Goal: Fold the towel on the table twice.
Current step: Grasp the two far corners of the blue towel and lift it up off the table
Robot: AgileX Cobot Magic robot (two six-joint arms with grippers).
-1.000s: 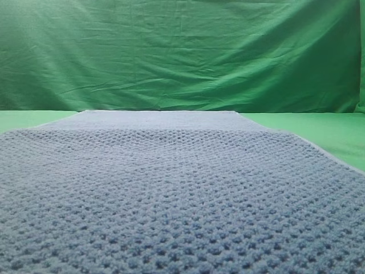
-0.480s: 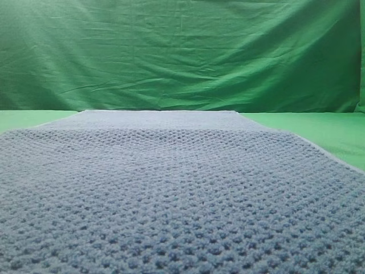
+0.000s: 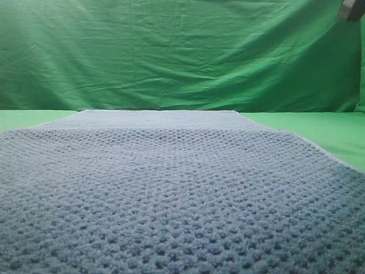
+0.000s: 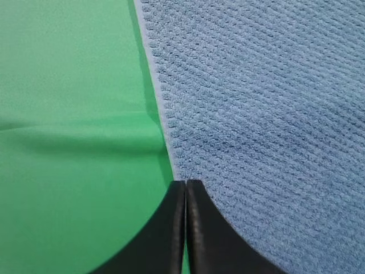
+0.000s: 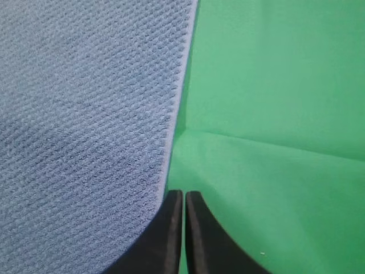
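Wrist views tell most of the story: the left gripper (image 4: pixel 185 188) hangs right over the left hem of the towel (image 4: pixel 262 114) with its fingers pressed together, nothing between them, and the right gripper (image 5: pixel 183 197) does the mirror image over the right hem, also closed on nothing. My guess is they're lined up on opposite edges so both sides can be lifted together for the first fold, which would mean the jaws have to part before anything gets grabbed. From the exterior high view the towel (image 3: pixel 171 188) lies spread flat and unfolded, filling nearly the whole foreground, so neither fold looks started. It sits on the table (image 3: pixel 325 128), plain matte green, which peeks out on both sides; each wrist view shows a soft crease in that green surface near the hem. Behind it all hangs a wrinkled green backdrop (image 3: pixel 182 51), and a dark blurry bit (image 3: pixel 353 8) pokes in at the top right corner, can't tell what it is.
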